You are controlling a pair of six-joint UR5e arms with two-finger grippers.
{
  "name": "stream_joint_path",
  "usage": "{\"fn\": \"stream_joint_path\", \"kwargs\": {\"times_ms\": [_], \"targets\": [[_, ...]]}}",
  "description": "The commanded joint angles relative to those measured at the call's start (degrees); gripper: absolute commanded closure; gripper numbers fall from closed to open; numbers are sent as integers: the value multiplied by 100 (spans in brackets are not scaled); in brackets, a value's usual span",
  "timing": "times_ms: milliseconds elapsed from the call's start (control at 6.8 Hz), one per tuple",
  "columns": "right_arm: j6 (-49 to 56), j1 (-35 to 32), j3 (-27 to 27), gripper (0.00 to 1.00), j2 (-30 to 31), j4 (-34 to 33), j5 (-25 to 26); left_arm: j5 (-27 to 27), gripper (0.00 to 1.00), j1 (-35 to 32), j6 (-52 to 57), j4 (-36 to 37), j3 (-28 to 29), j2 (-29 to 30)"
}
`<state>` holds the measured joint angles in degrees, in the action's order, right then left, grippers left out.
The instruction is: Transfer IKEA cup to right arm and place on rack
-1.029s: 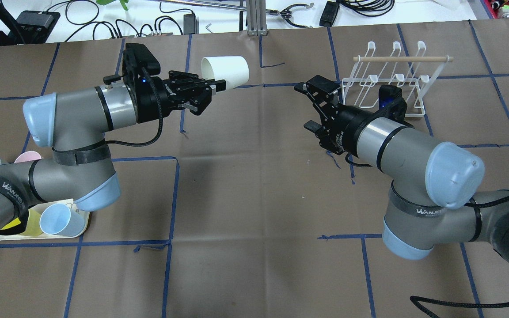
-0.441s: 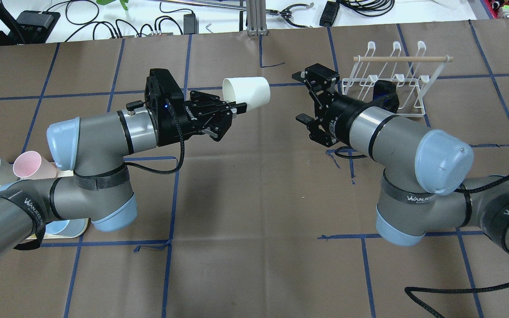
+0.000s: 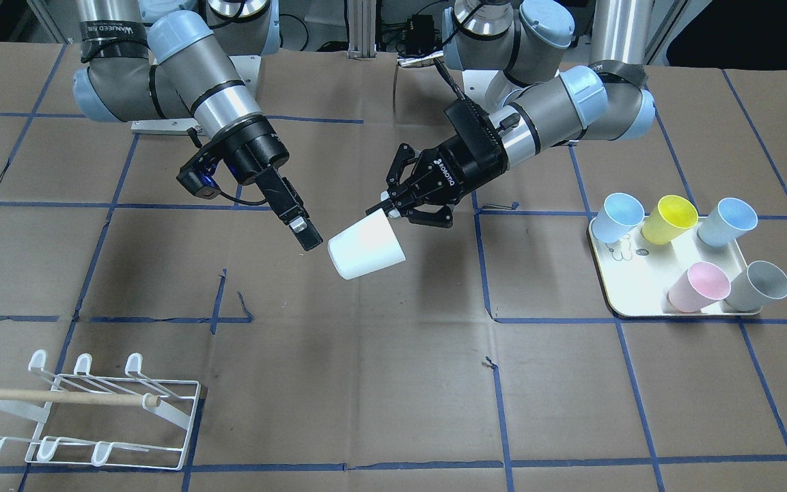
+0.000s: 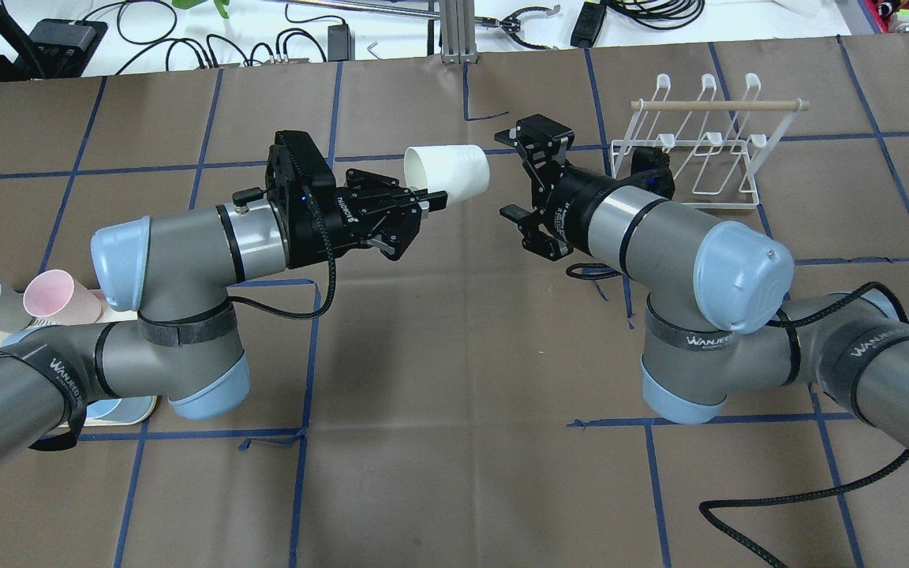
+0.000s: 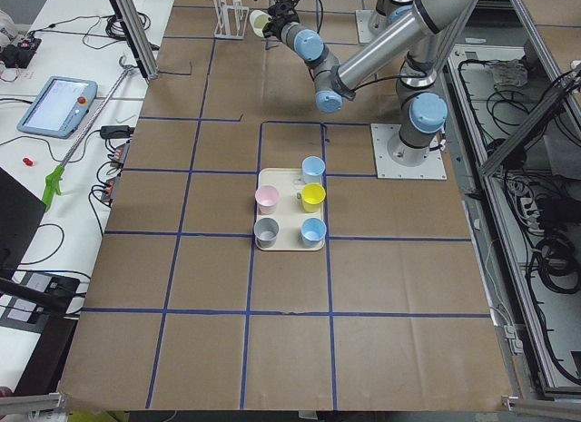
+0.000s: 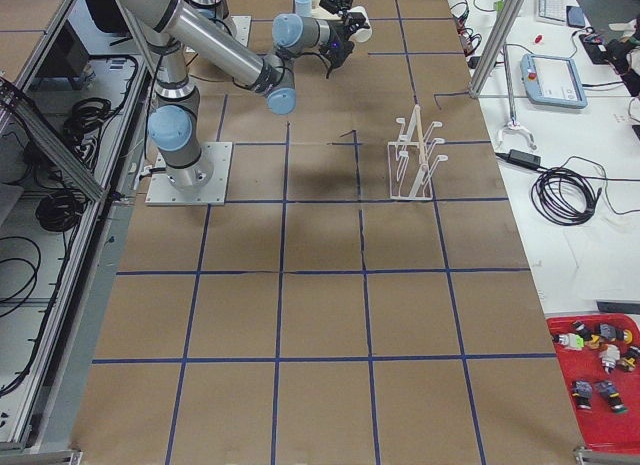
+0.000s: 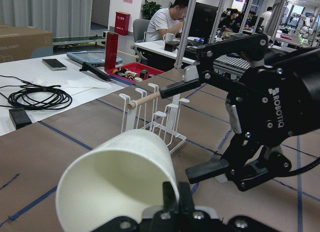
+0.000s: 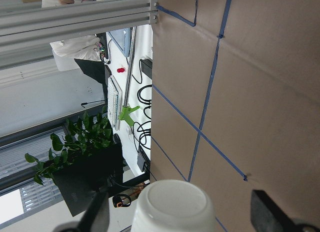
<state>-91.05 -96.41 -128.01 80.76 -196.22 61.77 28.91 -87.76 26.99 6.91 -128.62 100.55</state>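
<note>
Handover not yet made: the left gripper (image 4: 429,202) pinches the cup (image 4: 448,167) by its rim, the right gripper (image 4: 508,175) (jaws wide, holding nothing) is just beside its base, and the rack (image 4: 691,158) at far right has no cup.

Left end effector (image 4: 432,202) moves the white cup (image 4: 448,167) rightward and nearer the robot, toward worktop (image 4: 454,355) centre. Right end effector (image 4: 506,175) advances leftward to meet it. Gap to cup base narrows; not touching.

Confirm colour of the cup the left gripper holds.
The cup is white, clearest in the front-facing view.
</note>
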Motion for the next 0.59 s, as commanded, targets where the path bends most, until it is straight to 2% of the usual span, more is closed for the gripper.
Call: {"fn": "stream_joint_path", "kwargs": {"times_ms": [0,294,441], "targets": [[-27,-105,83,1,-34,-21,106,1,100,-4,-18,3,4,8],[-45,-228,207,2,-156,-12,116,9,99,-4,-18,12,21,0],[-123,-325,242,2,-174,-12,316,9,99,-4,-18,12,21,0]]}}
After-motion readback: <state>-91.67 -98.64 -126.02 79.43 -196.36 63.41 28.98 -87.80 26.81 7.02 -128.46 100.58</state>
